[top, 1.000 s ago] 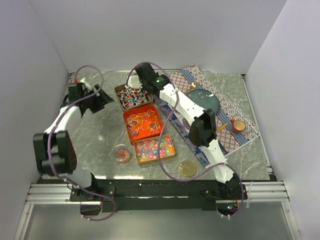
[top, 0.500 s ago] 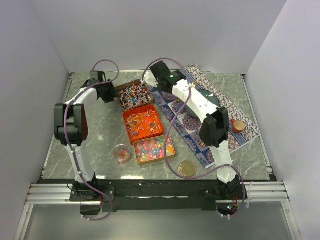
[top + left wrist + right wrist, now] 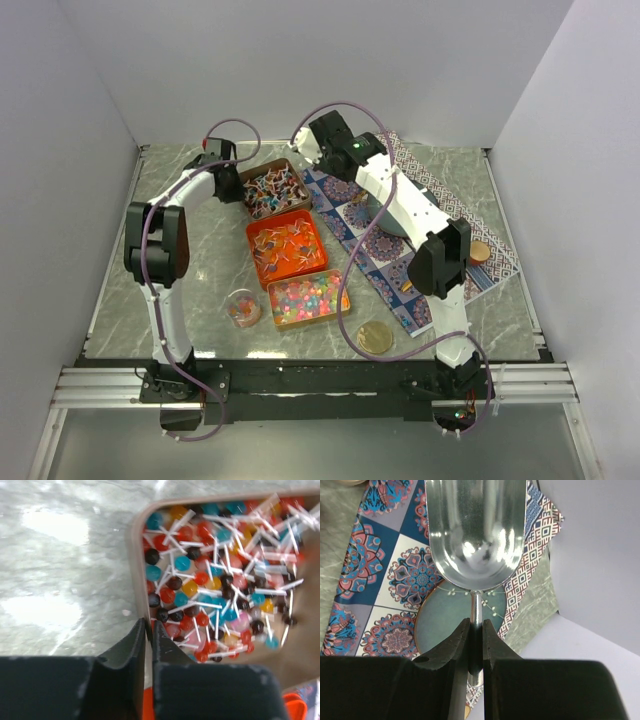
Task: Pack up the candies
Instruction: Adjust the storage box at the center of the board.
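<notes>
So in the last second the left arm swung in from the open side of the surface (image 3: 200, 270) up to the far brown tin (image 3: 136, 555). Its tool (image 3: 148, 630) went from wide open to almost shut. The right arm pulled back off that tin and now sits over the patterned cloth (image 3: 395, 580).

Left tool first: the jaws are down to a thin slit, and the tin's near rim runs straight into it. Looks to me like it's pinching the tin wall, not any candy.

The right tool (image 3: 476, 630) is clamped on the thin handle of a metal scoop (image 3: 475, 530). The bowl is empty and hangs above the cloth and a teal plate (image 3: 450, 615).

The candies (image 3: 215, 580) are all in their tins, with a few in the little clear cup (image 3: 242, 307).

My guess is the left side is shifting the tin while the scoop stays clear. Nothing's in the scoop yet, so most of the packing is still ahead.
</notes>
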Controlling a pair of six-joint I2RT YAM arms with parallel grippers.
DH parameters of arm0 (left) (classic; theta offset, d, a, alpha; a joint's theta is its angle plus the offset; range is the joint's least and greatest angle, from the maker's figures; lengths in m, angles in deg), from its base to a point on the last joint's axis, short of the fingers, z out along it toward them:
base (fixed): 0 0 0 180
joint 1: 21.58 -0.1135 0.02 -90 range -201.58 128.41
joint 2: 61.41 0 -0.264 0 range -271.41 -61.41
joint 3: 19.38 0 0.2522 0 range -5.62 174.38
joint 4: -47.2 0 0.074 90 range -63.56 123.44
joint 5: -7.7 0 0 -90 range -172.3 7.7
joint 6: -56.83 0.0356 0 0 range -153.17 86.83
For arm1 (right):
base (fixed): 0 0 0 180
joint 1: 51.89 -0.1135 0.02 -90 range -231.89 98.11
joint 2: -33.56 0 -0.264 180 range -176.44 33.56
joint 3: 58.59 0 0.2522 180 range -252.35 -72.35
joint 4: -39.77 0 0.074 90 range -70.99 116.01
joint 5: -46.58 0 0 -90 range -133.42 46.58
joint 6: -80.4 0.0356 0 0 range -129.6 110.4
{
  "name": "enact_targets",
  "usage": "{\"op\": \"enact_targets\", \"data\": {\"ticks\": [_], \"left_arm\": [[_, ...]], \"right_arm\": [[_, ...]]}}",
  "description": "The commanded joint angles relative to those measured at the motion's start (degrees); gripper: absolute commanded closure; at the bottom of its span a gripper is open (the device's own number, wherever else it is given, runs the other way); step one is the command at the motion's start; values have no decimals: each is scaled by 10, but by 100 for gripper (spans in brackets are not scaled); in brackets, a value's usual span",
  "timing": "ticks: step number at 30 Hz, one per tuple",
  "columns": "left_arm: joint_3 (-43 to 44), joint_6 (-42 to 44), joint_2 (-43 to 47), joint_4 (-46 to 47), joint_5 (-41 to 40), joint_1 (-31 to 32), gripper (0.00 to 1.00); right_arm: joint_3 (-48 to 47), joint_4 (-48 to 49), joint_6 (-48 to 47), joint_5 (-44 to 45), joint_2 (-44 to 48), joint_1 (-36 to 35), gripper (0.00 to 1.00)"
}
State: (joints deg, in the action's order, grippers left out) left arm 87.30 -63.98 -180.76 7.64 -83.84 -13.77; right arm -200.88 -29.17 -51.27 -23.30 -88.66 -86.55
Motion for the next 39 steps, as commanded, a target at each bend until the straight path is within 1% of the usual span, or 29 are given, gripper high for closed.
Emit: {"op": "enact_targets", "data": {"ticks": [1, 2, 7, 11, 15, 20, 23, 25, 27, 31, 36, 39], "left_arm": [[-25, 6, 42, -52, -31, -4, 96], [-27, 4, 44, -52, -28, -13, 99], [-22, -3, 57, -49, -36, -46, 99], [-7, -1, 53, -43, -50, -89, 99], [-10, 18, 61, -43, -52, -121, 99], [-75, 40, 98, -49, -42, -168, 99], [-107, 75, 135, -64, -29, -187, 99], [-115, 120, 160, -87, -9, -191, 99], [-138, 162, 192, -89, -2, -190, 99], [-178, 195, 239, -90, -14, -197, 99], [-201, 231, 279, -108, 4, -199, 99], [-217, 231, 288, -109, 24, -198, 99]], "right_arm": [[-45, 5, 19, -18, 0, 10, 100], [-46, 6, 18, -20, -2, 11, 100], [-37, 6, 19, -29, -1, 12, 100], [-31, 1, 29, -31, 1, 13, 100], [-31, -2, 33, -34, 2, 13, 100], [-41, -4, 33, -38, -4, 13, 100], [-43, -3, 33, -40, -5, 12, 100], [-43, -3, 33, -46, -5, 12, 100], [-43, -6, 34, -49, -6, 12, 100], [-48, -8, 33, -52, -7, 9, 100], [-38, -8, 19, -61, 3, 1, 100], [-33, -6, 15, -68, 9, -1, 100]]}}
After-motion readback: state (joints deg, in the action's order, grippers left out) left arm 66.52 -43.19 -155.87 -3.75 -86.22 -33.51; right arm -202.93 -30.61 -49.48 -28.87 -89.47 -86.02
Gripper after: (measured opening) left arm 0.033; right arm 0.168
